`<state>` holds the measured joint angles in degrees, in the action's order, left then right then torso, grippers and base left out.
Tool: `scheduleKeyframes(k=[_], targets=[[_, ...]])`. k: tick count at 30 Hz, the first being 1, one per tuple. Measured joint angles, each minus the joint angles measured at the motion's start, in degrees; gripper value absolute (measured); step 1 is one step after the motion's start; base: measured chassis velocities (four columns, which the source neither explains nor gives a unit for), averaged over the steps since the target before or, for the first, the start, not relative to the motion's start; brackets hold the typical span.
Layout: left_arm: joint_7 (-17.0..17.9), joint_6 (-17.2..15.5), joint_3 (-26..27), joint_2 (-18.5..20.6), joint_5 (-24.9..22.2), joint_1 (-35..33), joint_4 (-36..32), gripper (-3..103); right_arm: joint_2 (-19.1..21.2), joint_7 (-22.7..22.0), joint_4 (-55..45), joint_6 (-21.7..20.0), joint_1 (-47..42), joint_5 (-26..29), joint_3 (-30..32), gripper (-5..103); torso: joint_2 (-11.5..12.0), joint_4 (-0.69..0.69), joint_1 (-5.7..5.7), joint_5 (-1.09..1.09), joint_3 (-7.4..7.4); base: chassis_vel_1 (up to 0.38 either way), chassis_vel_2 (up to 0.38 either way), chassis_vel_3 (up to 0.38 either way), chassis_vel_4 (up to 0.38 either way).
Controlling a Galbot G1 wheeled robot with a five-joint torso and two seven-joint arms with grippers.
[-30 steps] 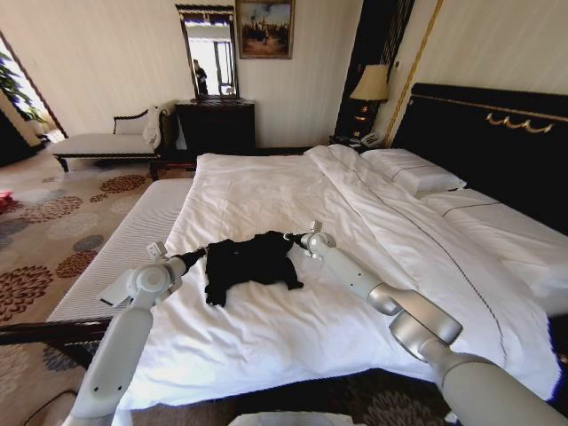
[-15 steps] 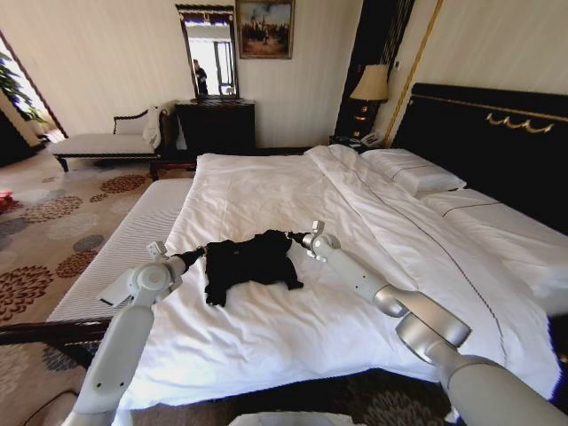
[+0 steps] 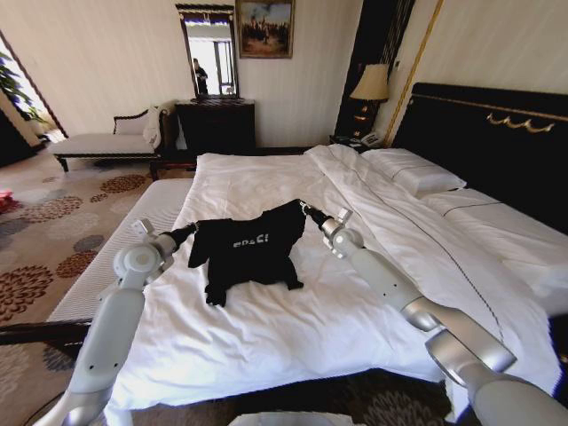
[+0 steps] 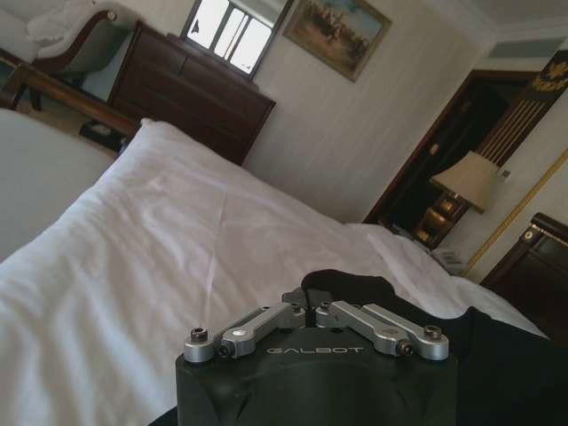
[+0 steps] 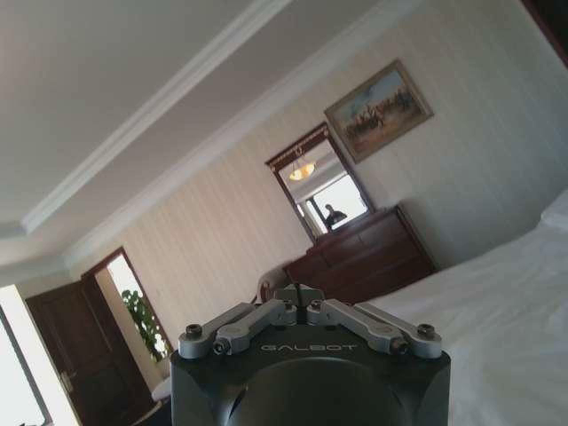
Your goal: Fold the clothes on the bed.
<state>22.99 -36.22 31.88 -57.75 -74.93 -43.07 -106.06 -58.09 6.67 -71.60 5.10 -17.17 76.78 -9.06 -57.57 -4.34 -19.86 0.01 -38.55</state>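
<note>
Both grippers, left point(image 3: 190, 232) and right point(image 3: 306, 211), pinch the T-shirt's point(image 3: 248, 253) top corners, lifting it above the bed point(image 3: 266, 337) mid-fold; next, I judge, they must lay it flat.

Daylight room, bright overall. Light comes from the window reflected in the mirror point(image 3: 211, 53) and from the doorway at far left, which is blown out in the right wrist view. Lamp point(image 3: 370, 83) looks lit, weak. White duvet point(image 3: 266, 195) slightly glary; shirt point(image 3: 248, 248) nearly featureless black. Head view bends at the edges. Wrist views soft and hazy.
</note>
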Motion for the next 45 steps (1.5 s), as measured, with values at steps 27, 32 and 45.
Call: scheduleKeyframes(k=[27,32,45], targets=[[-3.9,8.4,35.8,23.1,-27.4,-17.3,-31.2,0,29.9,4.8,-46.3,7.5,-14.1,20.9,26.3,0,0.0,0.01,0.01,0.01,0.02,0.000,0.000,0.000,0.000],[-4.7,9.1,46.1,25.0,-37.0,-21.7,-35.3,0,34.6,4.0,-54.5,8.4,-17.2,24.0,33.0,0,0.0,0.05,0.02,-0.02,0.02,0.000,0.000,0.000,0.000],[-0.4,6.0,52.5,27.4,-46.8,-22.4,-36.1,0,42.9,-5.1,-61.0,4.6,-20.0,29.8,42.8,0,0.0,0.03,0.02,-0.04,0.02,0.000,0.000,0.000,0.000]])
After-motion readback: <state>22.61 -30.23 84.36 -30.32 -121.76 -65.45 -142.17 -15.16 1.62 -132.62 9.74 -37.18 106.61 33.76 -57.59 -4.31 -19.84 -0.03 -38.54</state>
